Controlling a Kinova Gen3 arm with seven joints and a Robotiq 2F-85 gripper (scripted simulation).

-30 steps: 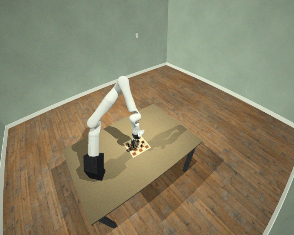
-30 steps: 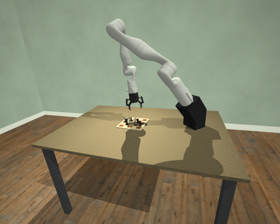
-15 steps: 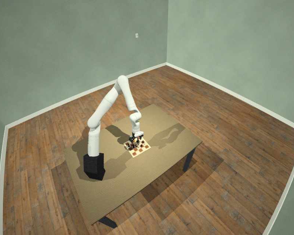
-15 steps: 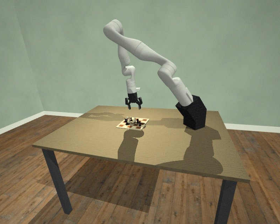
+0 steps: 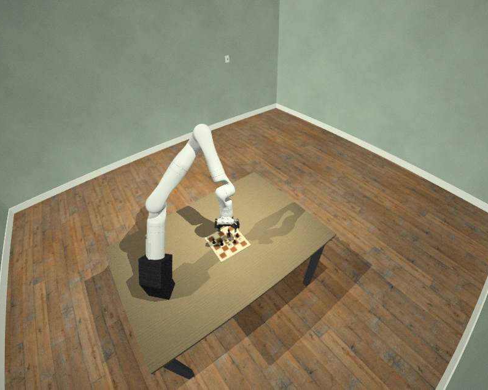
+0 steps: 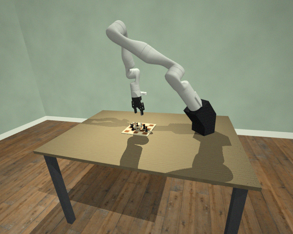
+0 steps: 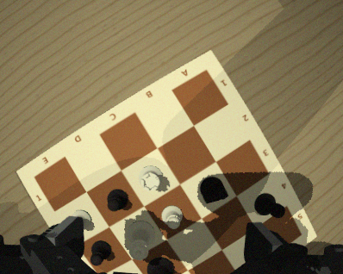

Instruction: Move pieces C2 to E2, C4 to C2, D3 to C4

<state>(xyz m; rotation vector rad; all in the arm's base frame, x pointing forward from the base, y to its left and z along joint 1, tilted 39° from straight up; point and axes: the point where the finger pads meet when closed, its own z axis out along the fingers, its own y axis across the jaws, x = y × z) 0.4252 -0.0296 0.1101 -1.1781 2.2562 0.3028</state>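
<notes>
My gripper is open and empty above the board. In the wrist view a white pawn stands on E2, partly behind a finger. A white piece with a notched, crown-like top stands on C2. A tall white piece stands on D3 in shadow, between the fingers' lines but below them. C4 shows no piece and is shaded.
Black pieces stand on D2, E3, B3, A4 and D4; the last is cut by the frame edge. A small white piece stands on C3, beside D3. The far rows are partly out of the wrist view.
</notes>
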